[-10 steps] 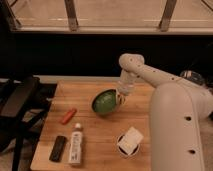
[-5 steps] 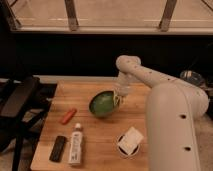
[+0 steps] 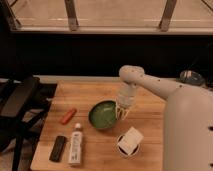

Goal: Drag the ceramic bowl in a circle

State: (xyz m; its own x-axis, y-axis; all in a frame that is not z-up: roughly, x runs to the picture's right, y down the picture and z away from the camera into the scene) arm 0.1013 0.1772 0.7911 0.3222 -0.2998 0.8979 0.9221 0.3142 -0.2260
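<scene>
The ceramic bowl [image 3: 103, 114] is round and glossy green with a darker outside. It sits near the middle of the wooden table [image 3: 95, 95]. My gripper [image 3: 121, 111] hangs from the white arm at the bowl's right rim, with its fingertips at or just over the rim.
A small dark round dish with a white box [image 3: 129, 142] stands just front-right of the bowl. A red-orange item [image 3: 68, 116] lies to the bowl's left. A white bottle [image 3: 76, 145] and a black remote-like object [image 3: 58, 148] lie at the front left. A black chair [image 3: 17, 107] stands left of the table.
The bowl and my gripper have moved together a little toward the table's front.
</scene>
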